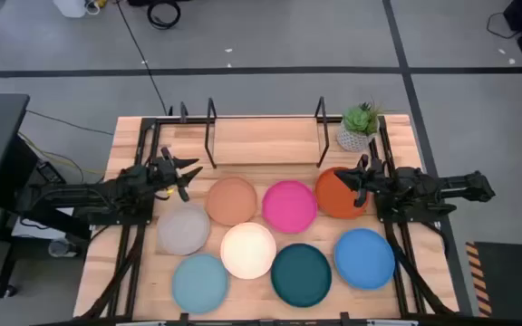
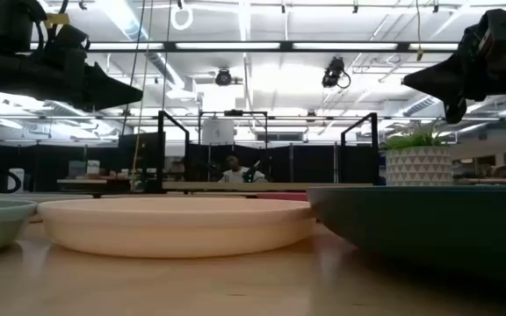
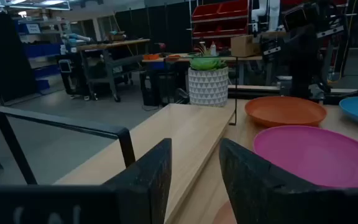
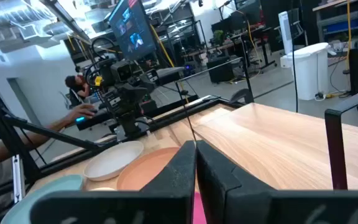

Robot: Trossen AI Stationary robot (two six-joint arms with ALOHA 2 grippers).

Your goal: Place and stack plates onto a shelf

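Eight plates lie flat on the wooden table: tan [image 1: 232, 200], magenta [image 1: 289, 206], orange [image 1: 333, 201], grey [image 1: 183, 230], cream [image 1: 247, 250], light blue [image 1: 199, 282], dark teal [image 1: 301, 274] and bright blue [image 1: 364, 257]. The black wire shelf [image 1: 211, 136] stands at the far edge with nothing on it. My left gripper [image 1: 191, 173] is open and empty, above the table just left of the tan plate. My right gripper [image 1: 355, 177] is shut and empty, above the orange plate's far right part. In the low view both grippers hang well above the plates.
A small potted green plant [image 1: 359, 127] stands at the shelf's right end, just beyond the orange plate. The plates lie close together in two rows, some of them touching at the rim. Bare wood shows between the shelf posts. A person sits in the room beyond the table [image 2: 232, 168].
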